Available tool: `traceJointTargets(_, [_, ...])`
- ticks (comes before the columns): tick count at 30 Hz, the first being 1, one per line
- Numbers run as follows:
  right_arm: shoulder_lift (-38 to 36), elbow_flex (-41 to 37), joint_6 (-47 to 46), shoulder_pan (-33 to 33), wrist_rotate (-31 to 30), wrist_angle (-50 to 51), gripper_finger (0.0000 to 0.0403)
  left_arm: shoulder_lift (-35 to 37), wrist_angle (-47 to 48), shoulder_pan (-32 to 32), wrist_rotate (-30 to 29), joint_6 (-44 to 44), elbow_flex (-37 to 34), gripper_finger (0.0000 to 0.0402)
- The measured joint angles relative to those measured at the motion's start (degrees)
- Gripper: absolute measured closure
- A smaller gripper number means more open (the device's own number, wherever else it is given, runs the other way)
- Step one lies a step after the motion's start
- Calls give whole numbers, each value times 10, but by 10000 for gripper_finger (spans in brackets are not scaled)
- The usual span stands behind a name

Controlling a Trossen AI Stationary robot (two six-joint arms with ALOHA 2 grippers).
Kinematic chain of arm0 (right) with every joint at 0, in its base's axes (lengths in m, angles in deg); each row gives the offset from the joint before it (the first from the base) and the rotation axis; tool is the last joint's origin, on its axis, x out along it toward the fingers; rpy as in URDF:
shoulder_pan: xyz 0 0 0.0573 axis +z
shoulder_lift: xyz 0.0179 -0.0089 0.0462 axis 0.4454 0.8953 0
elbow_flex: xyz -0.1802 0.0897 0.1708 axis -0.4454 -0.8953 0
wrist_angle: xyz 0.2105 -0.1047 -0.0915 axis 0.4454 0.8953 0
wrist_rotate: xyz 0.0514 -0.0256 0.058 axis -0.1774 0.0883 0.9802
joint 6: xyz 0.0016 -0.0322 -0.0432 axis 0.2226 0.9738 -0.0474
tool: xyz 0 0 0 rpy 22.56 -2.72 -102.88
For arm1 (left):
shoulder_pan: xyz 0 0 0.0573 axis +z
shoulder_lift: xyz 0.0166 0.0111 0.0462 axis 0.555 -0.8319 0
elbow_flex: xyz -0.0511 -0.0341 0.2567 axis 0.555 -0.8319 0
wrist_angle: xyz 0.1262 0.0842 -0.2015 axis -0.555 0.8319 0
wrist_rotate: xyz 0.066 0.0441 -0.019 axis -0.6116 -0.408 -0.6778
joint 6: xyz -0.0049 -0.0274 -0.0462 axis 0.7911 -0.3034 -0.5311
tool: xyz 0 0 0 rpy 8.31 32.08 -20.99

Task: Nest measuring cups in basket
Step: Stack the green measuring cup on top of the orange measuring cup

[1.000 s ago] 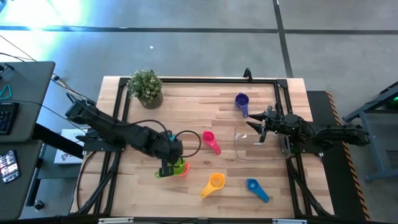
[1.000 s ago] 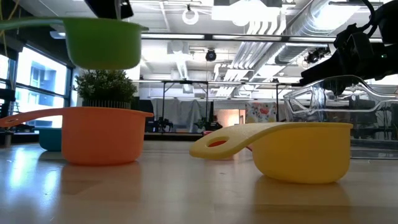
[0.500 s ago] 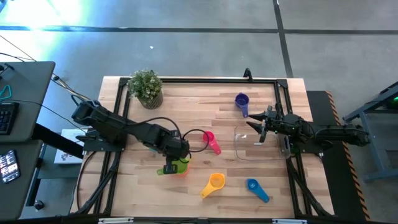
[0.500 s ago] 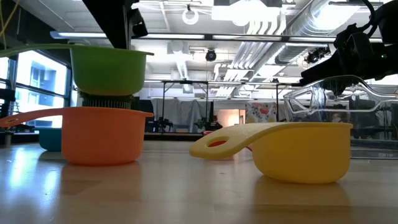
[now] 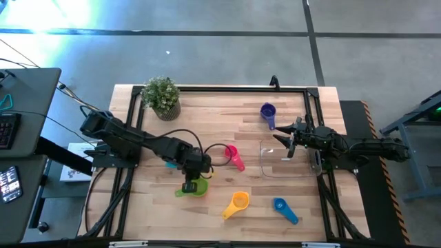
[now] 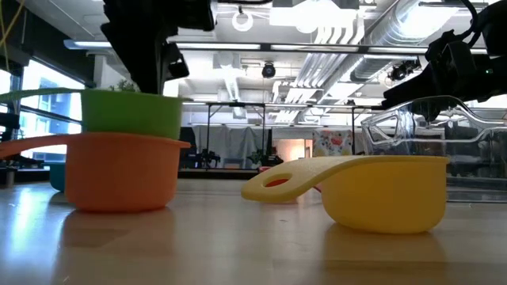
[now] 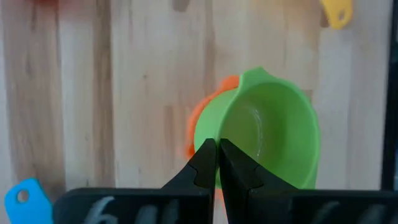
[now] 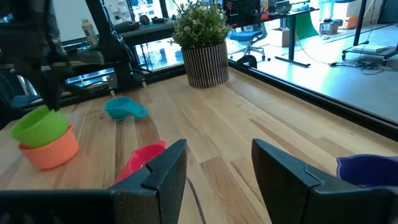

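My left gripper [image 5: 193,178] is shut on the green measuring cup [image 5: 196,187], whose bowl sits inside the salmon-pink cup [image 6: 123,170] on the table's near left half. The green cup's handle [image 6: 40,96] sticks out sideways. My right gripper [image 5: 286,143] waits open above the far edge of the clear basket [image 5: 289,165], which rests on the table at the right. I cannot tell whether it touches the basket. Loose on the table lie the magenta cup [image 5: 233,156], the purple cup [image 5: 268,112], the yellow cup [image 5: 238,202], the blue cup [image 5: 283,209] and the teal cup [image 8: 124,109]. My left gripper pinches the green cup's rim wall [image 7: 211,134] at one side of the bowl, one finger inside and one outside. The fingers [image 6: 156,67] come steeply from above. The cup stays upright, its lower part sunk in the salmon-pink cup and its rim [image 6: 131,100] above that cup's rim.
A potted plant [image 5: 162,96] stands at the far left corner. A black frame [image 5: 220,88] runs along the table's edges. A cable [image 5: 215,147] loops from the left arm beside the magenta cup. Bare wood lies between the nested pair and the basket.
My left gripper has come down and a little toward the table's right with the green cup. The cup, which hung clear above the salmon-pink cup, now sits inside it.
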Motion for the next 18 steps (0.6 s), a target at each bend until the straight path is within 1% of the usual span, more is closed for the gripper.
traceJointTargets(11, [0, 0, 0, 0, 0, 0, 229, 0, -4, 5, 12, 2, 0, 399])
traceJointTargets(18, [0, 0, 0, 0, 0, 0, 229, 0, -4, 7, 12, -16, 0, 371])
